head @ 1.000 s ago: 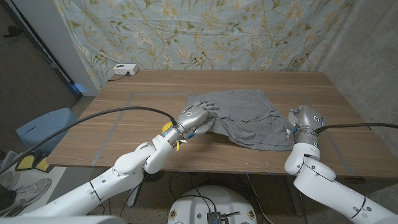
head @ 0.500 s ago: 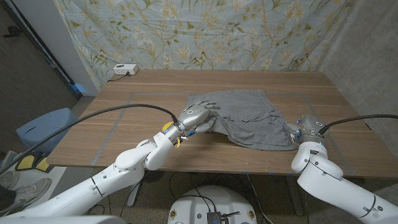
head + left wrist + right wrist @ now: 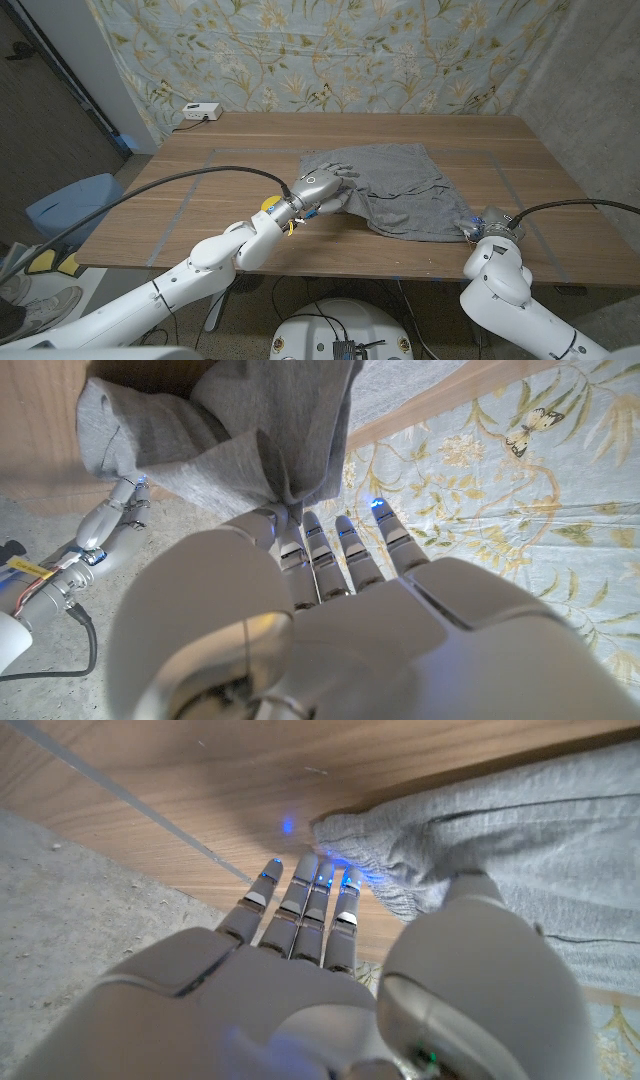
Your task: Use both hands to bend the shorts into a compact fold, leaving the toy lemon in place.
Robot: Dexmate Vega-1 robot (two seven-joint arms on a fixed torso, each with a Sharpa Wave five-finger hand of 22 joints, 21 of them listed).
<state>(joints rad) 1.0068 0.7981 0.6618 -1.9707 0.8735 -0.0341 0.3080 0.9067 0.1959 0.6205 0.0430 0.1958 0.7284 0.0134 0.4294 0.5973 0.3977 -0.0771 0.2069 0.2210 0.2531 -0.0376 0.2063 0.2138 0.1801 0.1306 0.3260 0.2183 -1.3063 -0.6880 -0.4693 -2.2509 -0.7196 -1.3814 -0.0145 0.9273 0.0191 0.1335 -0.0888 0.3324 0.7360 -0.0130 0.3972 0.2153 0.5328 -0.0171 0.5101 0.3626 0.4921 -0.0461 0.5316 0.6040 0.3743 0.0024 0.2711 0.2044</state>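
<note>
The grey shorts (image 3: 400, 190) lie spread at the middle of the wooden table (image 3: 230, 150). My left hand (image 3: 322, 188) is on their left edge and pinches a bunched fold of the shorts (image 3: 285, 490) between thumb and fingers, lifting it a little. The yellow toy lemon (image 3: 269, 205) sits just beside my left wrist, partly hidden by it. My right hand (image 3: 487, 224) is at the near right corner of the shorts. Its fingers (image 3: 300, 890) reach straight out along the table to the hem of the shorts (image 3: 400, 850), with the thumb over the cloth and nothing gripped.
A small white box (image 3: 196, 112) stands at the table's back left corner. Tape lines (image 3: 190, 205) mark the tabletop. A blue bin (image 3: 70, 205) stands on the floor to the left. The table's near edge runs close under my right hand.
My right hand has moved toward the near edge, down to the near right corner of the shorts. My left hand has shifted slightly right with the fold in it.
</note>
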